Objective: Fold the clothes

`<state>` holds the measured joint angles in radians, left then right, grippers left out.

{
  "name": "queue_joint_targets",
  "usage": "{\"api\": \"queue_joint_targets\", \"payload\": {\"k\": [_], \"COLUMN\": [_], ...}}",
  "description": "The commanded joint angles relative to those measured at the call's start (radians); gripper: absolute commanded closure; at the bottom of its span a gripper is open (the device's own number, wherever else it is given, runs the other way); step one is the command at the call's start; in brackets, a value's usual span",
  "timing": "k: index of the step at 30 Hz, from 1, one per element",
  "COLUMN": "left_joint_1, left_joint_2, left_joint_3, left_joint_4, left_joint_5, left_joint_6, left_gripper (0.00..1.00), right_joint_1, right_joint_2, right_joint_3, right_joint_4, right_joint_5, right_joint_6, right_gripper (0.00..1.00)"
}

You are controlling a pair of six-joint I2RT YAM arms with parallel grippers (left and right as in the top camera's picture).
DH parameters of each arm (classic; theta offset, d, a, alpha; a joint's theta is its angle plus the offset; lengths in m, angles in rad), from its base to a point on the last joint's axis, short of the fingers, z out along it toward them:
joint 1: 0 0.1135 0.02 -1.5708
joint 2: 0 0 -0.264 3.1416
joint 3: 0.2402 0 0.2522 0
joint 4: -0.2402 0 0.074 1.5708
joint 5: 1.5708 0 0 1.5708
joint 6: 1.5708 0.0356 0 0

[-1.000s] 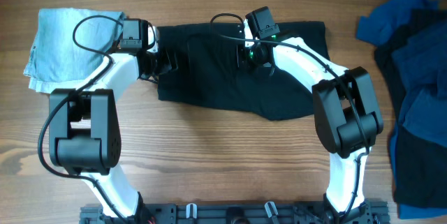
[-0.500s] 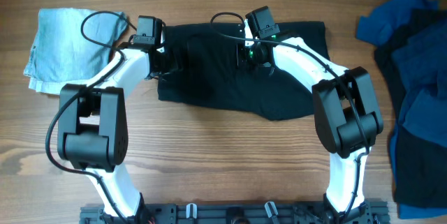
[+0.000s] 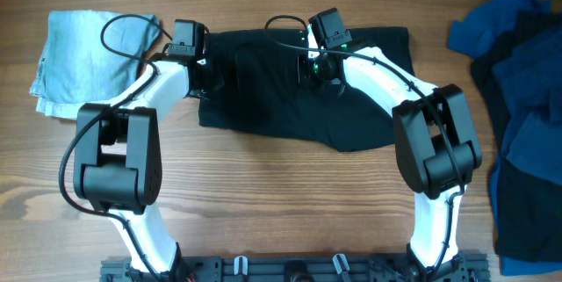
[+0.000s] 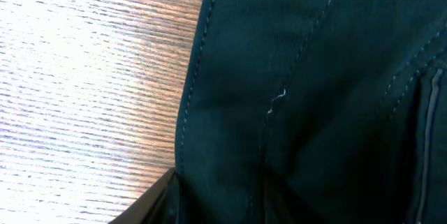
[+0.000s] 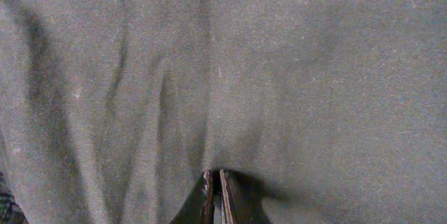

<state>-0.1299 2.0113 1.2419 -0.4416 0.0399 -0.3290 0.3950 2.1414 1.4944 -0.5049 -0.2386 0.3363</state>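
The black twill garment lies spread on the wooden desk, a folded pale-blue cloth to its left. The right hand is pinched tight on a pucker near the garment's top edge, probably to lift a fold. The left hand sits at the garment's left hem. I can't tell if it grips.
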Motion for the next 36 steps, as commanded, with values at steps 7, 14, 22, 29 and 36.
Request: {"api": "queue_joint_targets", "payload": {"k": [7,14,22,29,36], "left_joint_1": [0.008,0.030,0.030,0.030,0.030], "left_joint_2": [0.121,0.086,0.035,0.038,0.044], "left_joint_3": [-0.048,0.198,0.328,0.327,0.327], "left_joint_4": [-0.069,-0.344,-0.439,-0.438,-0.443], "left_joint_5": [0.073,-0.018,-0.042,-0.042,-0.042], "left_joint_6": [-0.015,-0.014,-0.015,-0.016,-0.016], "left_gripper": [0.96,0.96,0.96,0.96,0.77], "right_joint_1": [0.002,-0.020,-0.031,-0.008,0.050], "right_joint_2": [0.013,-0.018,-0.122,-0.119,-0.069], "right_joint_3": [0.000,0.017,0.018,0.016,-0.078], "right_joint_4": [-0.002,-0.005,-0.069,-0.071,0.055], "right_joint_5": [-0.001,-0.012,-0.083,-0.136,-0.035], "right_joint_6": [0.007,0.004,0.004,0.007,0.058], "right_gripper": [0.95,0.96,0.96,0.96,0.96]}}
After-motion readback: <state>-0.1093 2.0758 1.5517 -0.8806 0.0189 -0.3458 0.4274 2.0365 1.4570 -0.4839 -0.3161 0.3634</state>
